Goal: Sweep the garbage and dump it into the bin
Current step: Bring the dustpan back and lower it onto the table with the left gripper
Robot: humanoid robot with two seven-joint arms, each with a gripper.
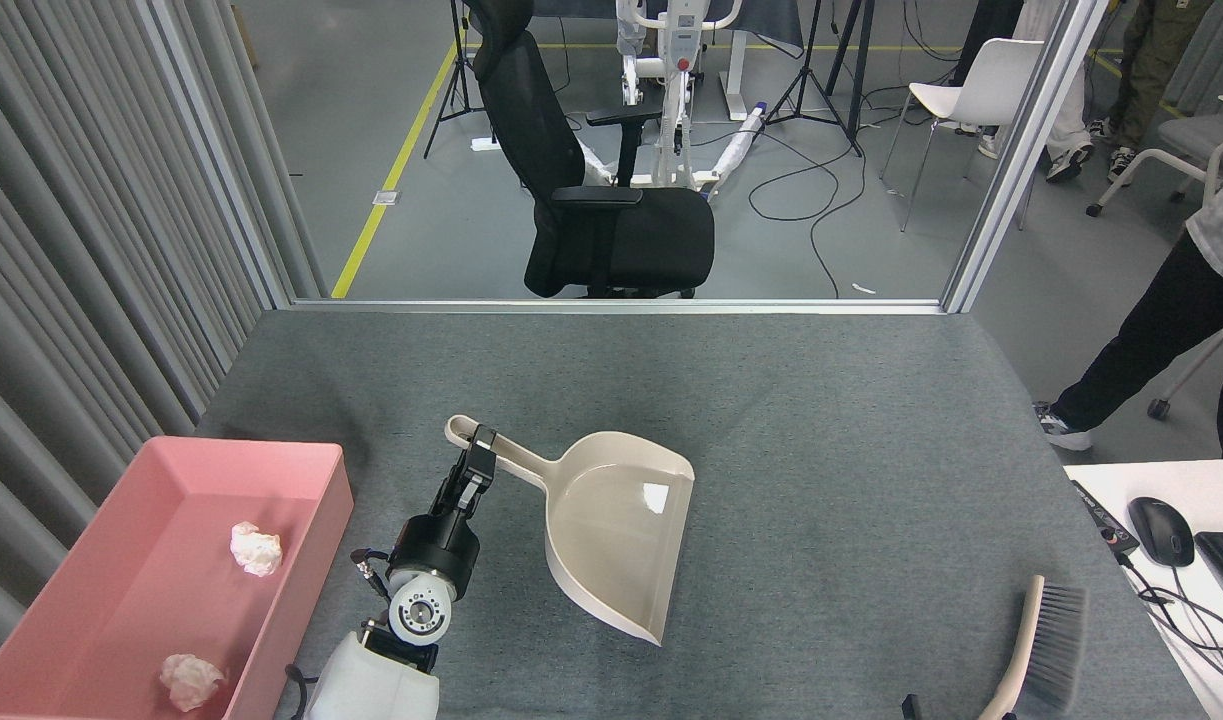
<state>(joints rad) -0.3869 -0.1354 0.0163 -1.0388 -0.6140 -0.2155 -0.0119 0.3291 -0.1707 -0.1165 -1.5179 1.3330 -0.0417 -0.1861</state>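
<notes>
The right gripper [911, 707] shows only as a small dark tip at the bottom edge, beside the lower end of the hand brush [1041, 645]; most of it is cut off, so whether its jaws stand apart or together cannot be told, nor whether it touches the brush handle. The brush handle itself runs out of view at the bottom. The left arm enters from the bottom edge, its white forearm cropped. A person's legs, shoe and part of a grey shirt show at the right edge, the rest out of view.

The left gripper [479, 455] is closed around the handle of the beige dustpan [611, 530], near the handle's far end. The dustpan sits over the grey carpeted table [771, 420], its open mouth turned to the right, its scoop empty.

The pink bin [301, 470] stands at the table's left, well apart from the dustpan. Both tissue wads lie inside it: one wad [256, 549] near the right wall, the other wad [192, 681] nearer the bottom edge. The bin's near end is cropped.
</notes>
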